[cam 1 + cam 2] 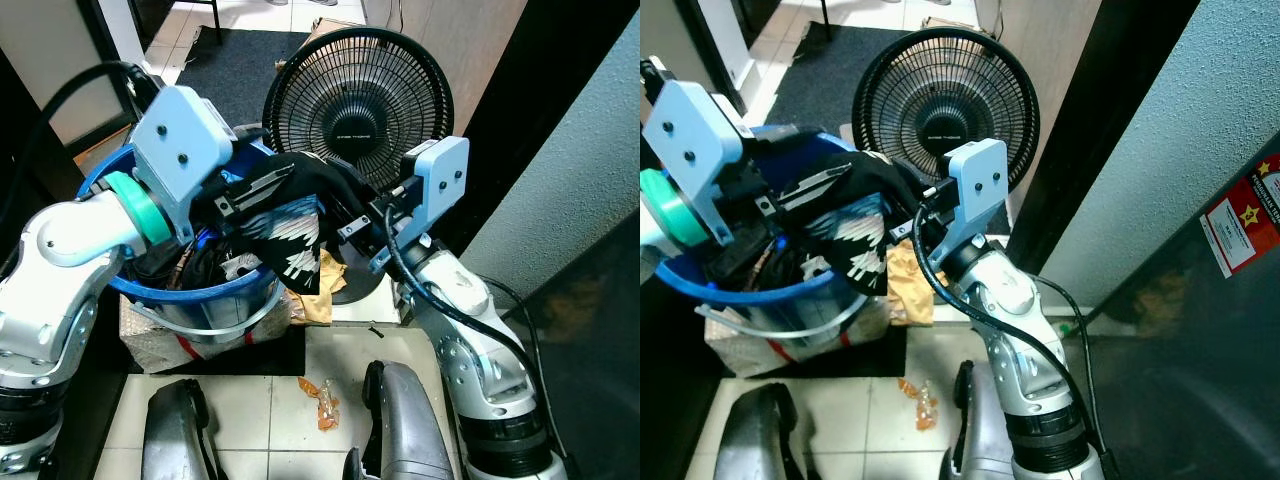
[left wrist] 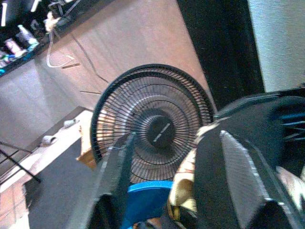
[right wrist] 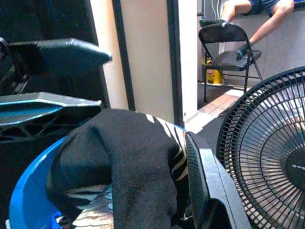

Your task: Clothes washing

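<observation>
My right gripper [image 1: 350,215] clenches one black cloth garment with white streaks [image 1: 295,215] at the frame's centre, hanging over the round blue plastic laundry tub [image 1: 205,290] at lower left. Behind stands a black round-grilled fan [image 1: 357,100], upper centre.

**Readable text: almost none**

Fan hub [image 1: 357,128]: 1 small line of light print across the centre, too small to read; same mark on the hub in the right wrist view, also illegible. Red-and-white sticker [image 1: 1240,222] on the dark panel at the right edge: yellow stars, several lines of white print, letters too blurred to make out. No numbers legible.
</observation>
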{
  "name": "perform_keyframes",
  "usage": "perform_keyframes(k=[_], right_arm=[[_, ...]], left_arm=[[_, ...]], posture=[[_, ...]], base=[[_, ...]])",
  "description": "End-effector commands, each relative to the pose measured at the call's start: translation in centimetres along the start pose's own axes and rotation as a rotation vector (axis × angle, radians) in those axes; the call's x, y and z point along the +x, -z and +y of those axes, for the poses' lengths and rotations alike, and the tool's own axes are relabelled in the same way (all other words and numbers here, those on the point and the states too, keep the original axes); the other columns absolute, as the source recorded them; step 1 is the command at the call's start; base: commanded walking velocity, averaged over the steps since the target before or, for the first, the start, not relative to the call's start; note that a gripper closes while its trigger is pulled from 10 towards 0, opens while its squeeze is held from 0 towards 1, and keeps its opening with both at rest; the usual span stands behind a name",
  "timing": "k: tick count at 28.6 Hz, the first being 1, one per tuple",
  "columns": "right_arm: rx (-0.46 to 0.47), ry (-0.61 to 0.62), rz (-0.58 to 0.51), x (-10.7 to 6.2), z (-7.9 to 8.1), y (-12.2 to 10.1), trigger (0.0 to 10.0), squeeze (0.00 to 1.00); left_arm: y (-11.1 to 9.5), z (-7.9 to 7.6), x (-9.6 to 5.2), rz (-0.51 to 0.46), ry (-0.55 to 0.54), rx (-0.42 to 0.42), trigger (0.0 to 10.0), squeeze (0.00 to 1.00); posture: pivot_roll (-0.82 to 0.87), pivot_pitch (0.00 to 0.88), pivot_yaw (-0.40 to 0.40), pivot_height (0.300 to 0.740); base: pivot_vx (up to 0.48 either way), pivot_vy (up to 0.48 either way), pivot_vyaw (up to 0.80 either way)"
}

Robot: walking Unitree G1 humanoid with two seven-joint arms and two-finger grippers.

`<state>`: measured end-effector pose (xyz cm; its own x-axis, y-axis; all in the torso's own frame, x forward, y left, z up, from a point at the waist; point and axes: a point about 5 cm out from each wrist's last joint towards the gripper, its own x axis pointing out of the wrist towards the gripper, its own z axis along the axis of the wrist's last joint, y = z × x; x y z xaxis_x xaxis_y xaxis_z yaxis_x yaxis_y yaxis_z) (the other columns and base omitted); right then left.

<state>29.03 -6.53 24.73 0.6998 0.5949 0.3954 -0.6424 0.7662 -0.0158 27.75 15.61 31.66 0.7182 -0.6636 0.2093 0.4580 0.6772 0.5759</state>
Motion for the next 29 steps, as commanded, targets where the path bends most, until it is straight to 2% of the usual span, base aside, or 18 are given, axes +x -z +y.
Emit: perform_keyframes(k=[1,3,4,5,6,8,10,12,13,15,19,24,29], right_arm=[[0.007,-0.001,-0.019,-0.1,0.1,-0.4,10.0,0.00],[0.006,0.001,-0.021,-0.1,0.1,-0.4,10.0,0.00],[0.003,0.010,-0.029,0.0,0.0,-0.5,10.0,0.00],[-0.004,0.035,-0.044,0.1,-0.3,-0.7,10.0,0.00],[-0.004,0.035,-0.044,0.1,-0.3,-0.7,10.0,0.00],[-0.013,0.114,-0.082,0.5,-1.1,-1.4,10.0,0.00],[-0.021,0.265,-0.142,0.9,-3.0,-2.6,10.0,0.00],[-0.021,0.265,-0.142,0.9,-3.0,-2.6,10.0,0.00],[-0.022,0.319,-0.164,1.0,-3.7,-3.1,10.0,0.00],[-0.049,0.336,-0.185,1.1,-4.3,-3.7,10.0,0.00],[-0.072,0.307,-0.184,0.7,-3.9,-3.7,10.0,0.00],[-0.091,0.314,-0.168,0.4,-4.0,-3.5,10.0,0.00],[-0.119,0.384,-0.140,0.4,-4.9,-2.9,10.0,0.00]], left_arm=[[-0.1,0.8,0.0,-0.001,-0.062,-0.009,10.0,1.00],[-0.2,1.3,0.1,-0.008,-0.105,-0.033,10.0,1.00],[-0.5,1.8,0.3,-0.028,-0.181,-0.107,10.0,0.04],[-0.6,2.1,0.5,-0.048,-0.268,-0.196,10.0,0.00],[-0.6,2.1,0.5,-0.048,-0.268,-0.196,10.0,0.00],[-0.7,2.4,0.9,-0.083,-0.400,-0.353,10.0,0.00],[-1.3,2.7,1.5,-0.141,-0.503,-0.411,10.0,0.00],[-1.3,2.7,1.5,-0.141,-0.503,-0.411,10.0,0.00],[-1.7,2.7,1.8,-0.164,-0.532,-0.413,10.0,0.00],[-2.1,2.8,2.9,-0.207,-0.557,-0.451,10.0,0.00],[-2.2,2.7,4.0,-0.206,-0.506,-0.453,10.0,0.00],[-2.2,2.8,4.1,-0.187,-0.509,-0.456,10.0,0.00],[-2.3,2.8,4.4,-0.176,-0.537,-0.471,10.0,0.00]], posture=[[0.04,0.102,-0.011,0.390],[0.04,0.101,-0.009,0.390],[0.04,0.100,-0.003,0.390],[0.04,0.098,-0.003,0.390],[0.04,0.098,-0.003,0.390],[0.03,0.097,-0.004,0.390],[0.04,0.090,-0.009,0.390],[0.04,0.090,-0.009,0.390],[0.04,0.090,-0.009,0.390],[0.03,0.075,-0.012,0.390],[0.02,0.066,-0.006,0.390],[0.02,0.060,-0.002,0.390],[0.02,0.051,-0.004,0.404]], base=[[0.000,0.000,0.00],[0.000,0.000,0.00],[0.000,0.000,0.00],[0.000,0.000,0.00],[0.000,0.000,0.00],[0.000,0.000,0.00],[0.000,0.000,0.00],[0.000,0.000,0.00],[0.000,0.000,0.00],[0.000,0.000,0.00],[0.000,0.000,0.00],[0.000,0.000,0.00],[0.000,0.000,0.00]])
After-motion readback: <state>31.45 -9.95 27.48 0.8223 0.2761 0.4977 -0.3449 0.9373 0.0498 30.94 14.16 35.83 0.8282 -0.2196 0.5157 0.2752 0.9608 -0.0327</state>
